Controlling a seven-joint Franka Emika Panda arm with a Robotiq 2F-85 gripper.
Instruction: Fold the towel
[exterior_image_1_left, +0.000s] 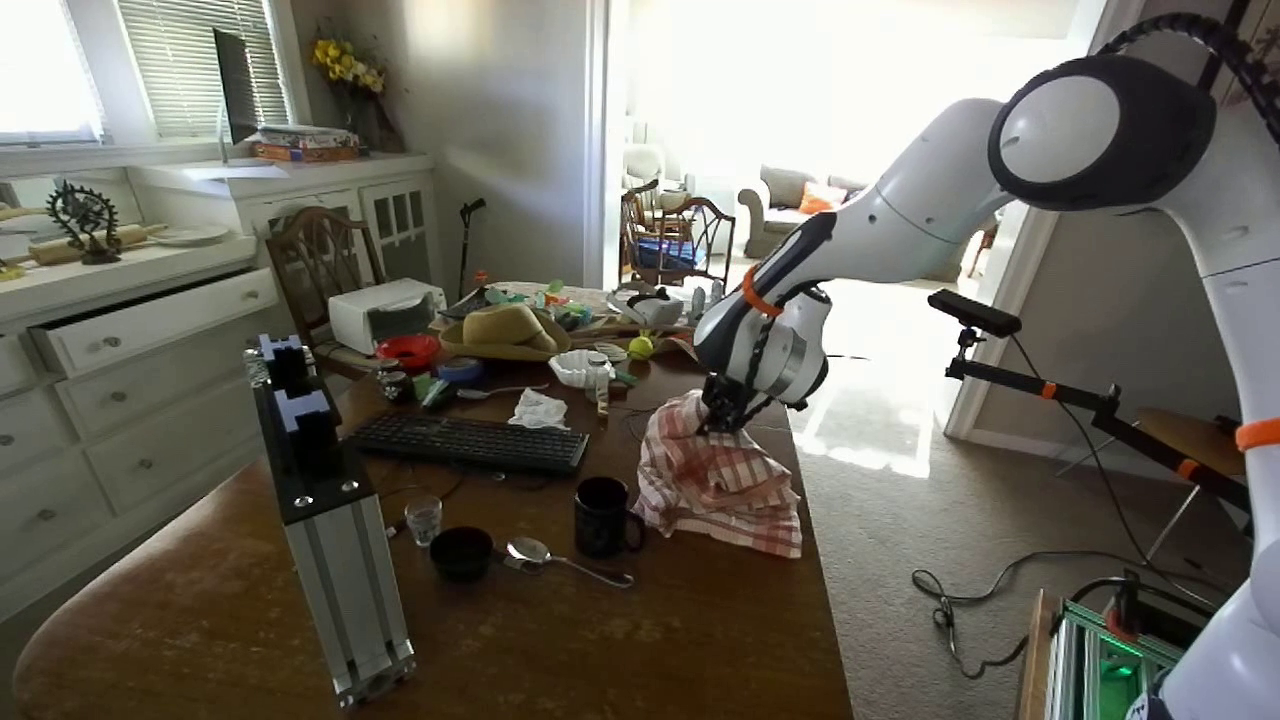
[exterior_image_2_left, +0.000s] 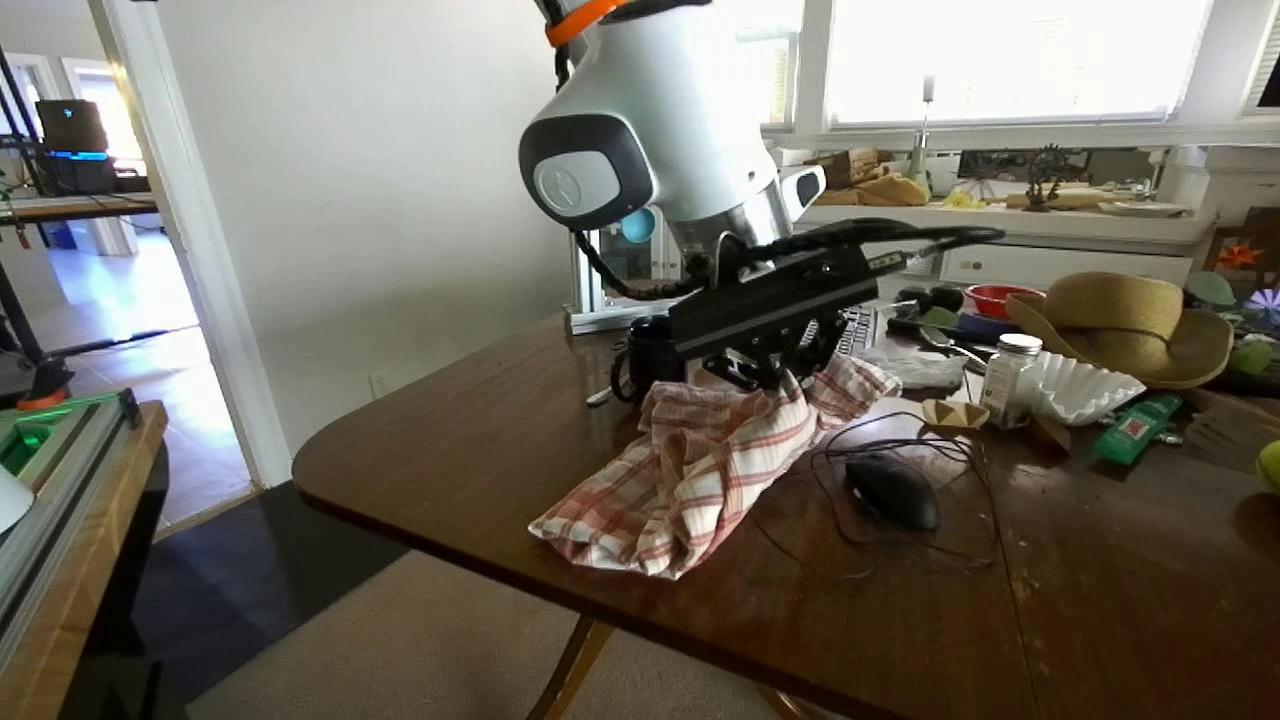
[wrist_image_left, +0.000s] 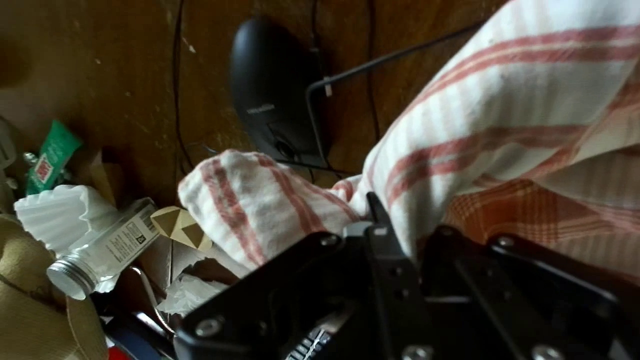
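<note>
Towel (exterior_image_1_left: 715, 485), checked red on white, lies rumpled on the brown table (exterior_image_1_left: 620, 660), near the table's right-hand edge and a little right of the middle of the frame in an exterior view. Over it the gripper (exterior_image_2_left: 782, 378) points down and pinches a gathered fold, so that the towel rises in a peak to meet it near the centre of the frame in an exterior view; from there the larger part slopes to the lower left, flatter where it nears the table's edge, and a smaller flap reaches to the right. In the wrist view the black fingers (wrist_image_left: 392, 280) come in from the bottom of the frame with the towel caught between them, most of it filling the upper right. A black mouse (wrist_image_left: 270, 85) lies at upper centre there, near the towel. In an exterior view a black mug (exterior_image_1_left: 602, 515) stands upright just left of the towel; whether they touch I cannot tell. Lower in the frame lies a spoon (exterior_image_1_left: 533, 550), with a dark bowl (exterior_image_1_left: 462, 555) and a clear glass (exterior_image_1_left: 424, 520) to its left; a keyboard (exterior_image_1_left: 470, 443) lies left of centre, and a straw hat (exterior_image_1_left: 505, 330) sits higher up.
</note>
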